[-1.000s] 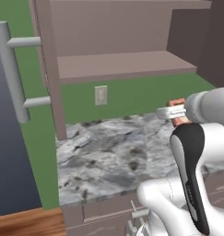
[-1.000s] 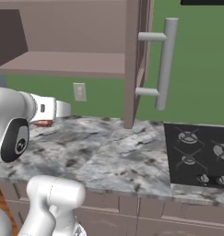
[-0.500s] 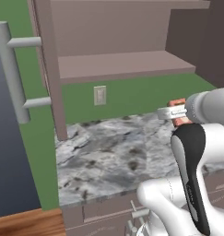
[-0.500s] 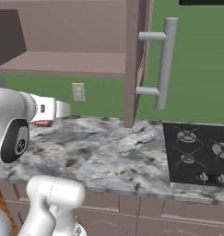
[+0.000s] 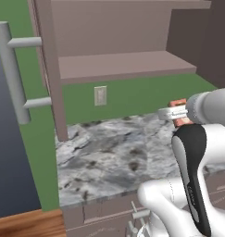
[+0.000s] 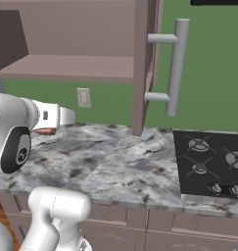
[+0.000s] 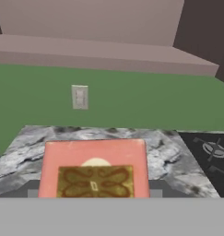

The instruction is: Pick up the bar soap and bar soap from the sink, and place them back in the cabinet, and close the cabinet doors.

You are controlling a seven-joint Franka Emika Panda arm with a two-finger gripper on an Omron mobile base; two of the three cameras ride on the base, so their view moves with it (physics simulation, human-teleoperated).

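Fingers (image 7: 94,196) clenched on one bar soap (image 7: 94,167), held level above the table (image 5: 109,157) near its back edge, facing the wall. Kept below the cabinet (image 5: 123,65) shelf lip, likely for clearance before lifting in. Cabinet doors (image 6: 145,63) open, so closing not yet due.

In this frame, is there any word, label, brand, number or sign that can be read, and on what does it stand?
No readable text anywhere.
Bar soap held in the pincer: a brown ornamental pattern on its pink face, with no letters that can be made out.
Stovetop: small marks by the knobs, too small to read.
Wall outlet: blank.
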